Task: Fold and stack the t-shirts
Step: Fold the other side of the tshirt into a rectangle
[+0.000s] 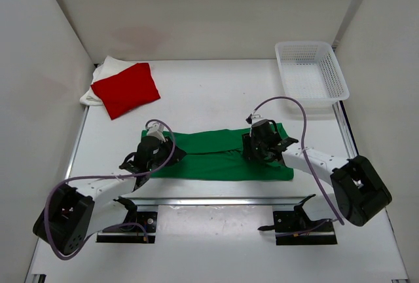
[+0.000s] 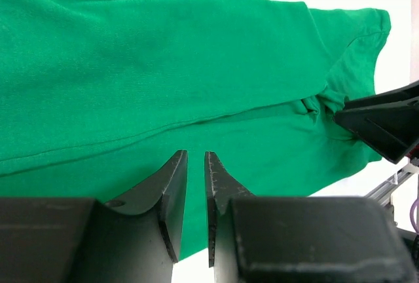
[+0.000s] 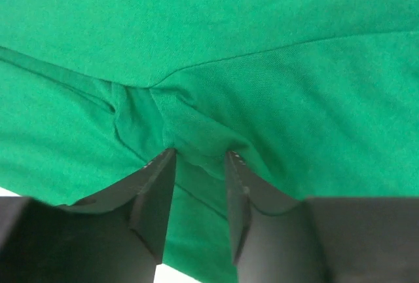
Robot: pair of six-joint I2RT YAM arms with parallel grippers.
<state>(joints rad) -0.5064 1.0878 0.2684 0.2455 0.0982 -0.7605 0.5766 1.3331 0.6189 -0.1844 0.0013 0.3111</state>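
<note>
Green t-shirt (image 1: 216,157) lies on the desk (image 1: 216,93), near middle, folded into 1 long strip running left to right. My 2 tools sit on it, 1 toward each end. Right tool (image 3: 200,155): partly open at a bunched ridge of the green t-shirt, with wrinkles pulling in toward the fingertips (image 3: 163,158). Left tool (image 2: 194,155): jaws nearly together with a thin slit between them and green cloth right beneath. I cannot tell if it is pinching a layer or just hovering. Red t-shirt (image 1: 126,88) is folded and sits on top of the white t-shirt (image 1: 103,70) at the far left corner. White mesh basket (image 1: 311,73) stands at the far right corner, well apart from all 3 shirts.
</note>
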